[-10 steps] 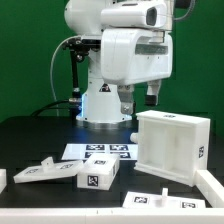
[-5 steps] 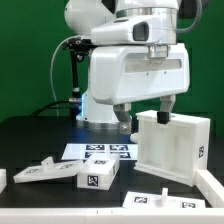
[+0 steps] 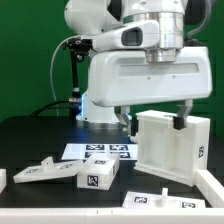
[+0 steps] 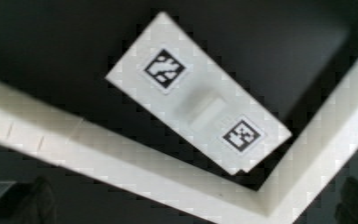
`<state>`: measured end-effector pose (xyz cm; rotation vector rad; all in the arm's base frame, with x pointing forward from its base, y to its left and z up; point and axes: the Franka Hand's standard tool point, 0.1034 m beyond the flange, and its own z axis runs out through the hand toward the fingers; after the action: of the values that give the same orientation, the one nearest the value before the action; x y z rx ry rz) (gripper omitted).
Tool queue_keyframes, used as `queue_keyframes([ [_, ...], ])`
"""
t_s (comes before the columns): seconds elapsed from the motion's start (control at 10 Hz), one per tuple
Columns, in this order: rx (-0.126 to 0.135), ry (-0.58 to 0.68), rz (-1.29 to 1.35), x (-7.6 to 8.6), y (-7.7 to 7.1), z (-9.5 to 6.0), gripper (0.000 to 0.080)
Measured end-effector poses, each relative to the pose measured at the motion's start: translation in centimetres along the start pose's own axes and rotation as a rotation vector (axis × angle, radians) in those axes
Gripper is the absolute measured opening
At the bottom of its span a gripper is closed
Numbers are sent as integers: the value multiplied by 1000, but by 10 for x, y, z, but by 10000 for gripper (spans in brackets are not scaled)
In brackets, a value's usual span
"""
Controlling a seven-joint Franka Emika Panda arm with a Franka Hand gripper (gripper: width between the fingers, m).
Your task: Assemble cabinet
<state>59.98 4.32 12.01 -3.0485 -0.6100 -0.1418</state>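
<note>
A green backdrop [image 3: 25,40] stands behind a black table [image 3: 30,140]. The gripper [image 3: 151,120] hangs low at the exterior view's right, its broad white hand filling much of that frame. Its dark fingers [image 3: 181,122] are spread wide with nothing held between them. Just behind stands the cabinet [image 3: 170,150], an upright white box with thick walls, resting on the table at the exterior view's right with a tag on its side panel. One finger seems to hang in front of the cabinet and the other just off its edge, toward the exterior view's left; whether either touches the plastic cannot be told. The wrist view looks past thick white rails [image 4: 69,140], the corner of the table's border, onto a flat white strip [image 4: 194,100] with two tags, lying on the black surface.

Further out, the marker board [image 3: 105,152] lies flat before the arm's base. Two small tagged blocks [image 3: 80,175] rest near the front at the exterior view's left, and another white piece [image 3: 150,200] lies along the front edge.

The step in hand looks like taking hold of the tagged white strip by its handle. To do it well, the fingers should straddle the handle squarely and descend straight so neither tip lands on it. They should close only once seated deep enough that the strip cannot tip or twist
</note>
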Motion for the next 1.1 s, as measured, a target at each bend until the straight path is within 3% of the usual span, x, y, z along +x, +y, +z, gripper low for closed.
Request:
queue_keyframes([
  [0.5, 1, -2, -53, -1, 1, 2, 796],
  [0.7, 4, 3, 63, -2, -2, 27, 796],
  [0.8, 8, 12, 34, -6, 8, 41, 796],
  [1.1, 10, 7, 40, -7, 8, 42, 796],
])
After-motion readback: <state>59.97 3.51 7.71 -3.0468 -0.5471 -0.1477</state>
